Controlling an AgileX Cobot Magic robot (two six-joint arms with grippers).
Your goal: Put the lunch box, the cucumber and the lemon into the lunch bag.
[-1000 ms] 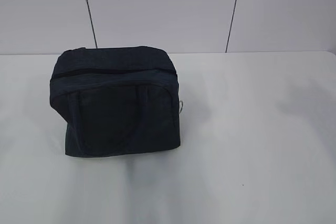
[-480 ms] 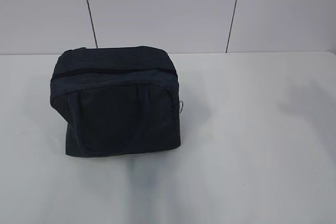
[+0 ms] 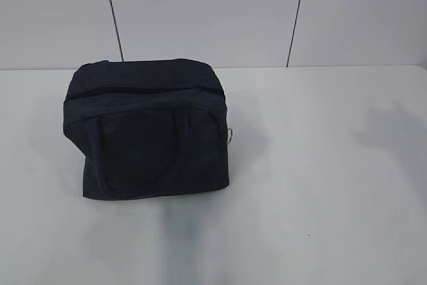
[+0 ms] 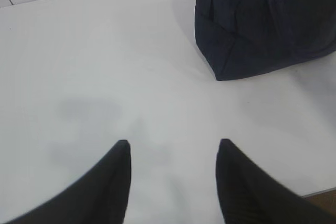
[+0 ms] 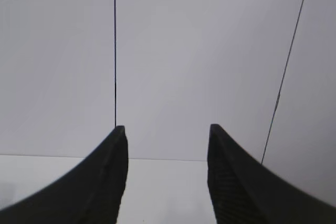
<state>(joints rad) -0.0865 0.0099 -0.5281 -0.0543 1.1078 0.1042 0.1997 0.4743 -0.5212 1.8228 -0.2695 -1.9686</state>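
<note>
The dark navy lunch bag stands on the white table, left of centre, its zipper line running shut across the top and its strap handles lying on the front. A silver ring pull hangs at its right side. In the left wrist view the lunch bag sits at the upper right, well apart from my left gripper, which is open over bare table. My right gripper is open too, facing the wall with nothing between its fingers. The lunch box, the cucumber and the lemon are out of view. Neither arm shows in the exterior view.
A pale panelled wall with dark seams rises behind the table. The table's near edge shows at the lower right of the left wrist view.
</note>
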